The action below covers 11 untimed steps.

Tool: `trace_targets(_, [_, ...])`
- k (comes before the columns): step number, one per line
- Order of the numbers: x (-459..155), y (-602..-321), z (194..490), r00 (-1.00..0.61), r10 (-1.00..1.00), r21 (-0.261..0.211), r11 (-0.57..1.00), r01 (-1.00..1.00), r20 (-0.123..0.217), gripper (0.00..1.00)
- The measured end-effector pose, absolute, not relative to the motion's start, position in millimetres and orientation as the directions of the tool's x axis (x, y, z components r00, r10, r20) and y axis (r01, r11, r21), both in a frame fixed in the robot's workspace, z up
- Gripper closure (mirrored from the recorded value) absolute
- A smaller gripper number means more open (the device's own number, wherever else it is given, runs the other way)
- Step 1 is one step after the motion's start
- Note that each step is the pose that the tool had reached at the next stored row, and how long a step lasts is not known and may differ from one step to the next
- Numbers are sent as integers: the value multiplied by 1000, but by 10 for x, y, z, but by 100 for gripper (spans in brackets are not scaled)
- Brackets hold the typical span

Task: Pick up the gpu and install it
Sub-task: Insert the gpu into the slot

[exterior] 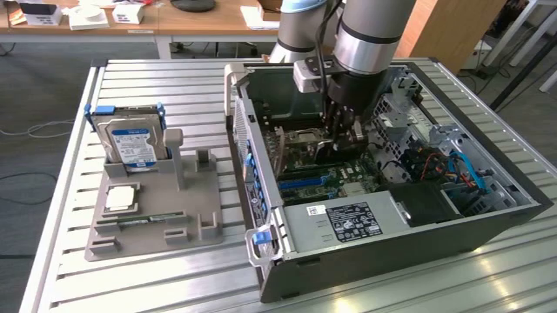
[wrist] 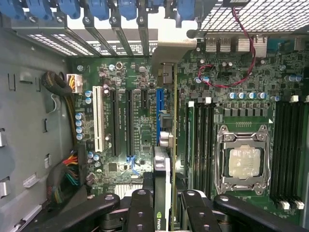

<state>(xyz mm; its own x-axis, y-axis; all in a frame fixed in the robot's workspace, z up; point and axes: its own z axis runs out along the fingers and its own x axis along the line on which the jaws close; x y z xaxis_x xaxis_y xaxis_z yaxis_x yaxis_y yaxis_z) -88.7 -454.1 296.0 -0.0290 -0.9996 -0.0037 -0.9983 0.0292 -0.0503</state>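
Slatted metal table [exterior: 156, 287], wooden desk [exterior: 200, 23] behind, bearing an open steel computer case [exterior: 392, 248]; gripper [exterior: 344, 134] jaws pinch the thin flat gpu [wrist: 162, 179].

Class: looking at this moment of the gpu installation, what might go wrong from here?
1. The gpu, clamped edge-on between the fingers, may miss the blue slot and scrape the motherboard.
2. The memory slots stand close beside the card; a sideways drift might knock them.
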Motion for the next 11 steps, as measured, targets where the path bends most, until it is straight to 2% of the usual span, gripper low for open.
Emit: trace_targets(11, [-912,-4541,2935,-29,-1000,-50,29,-998,2,73])
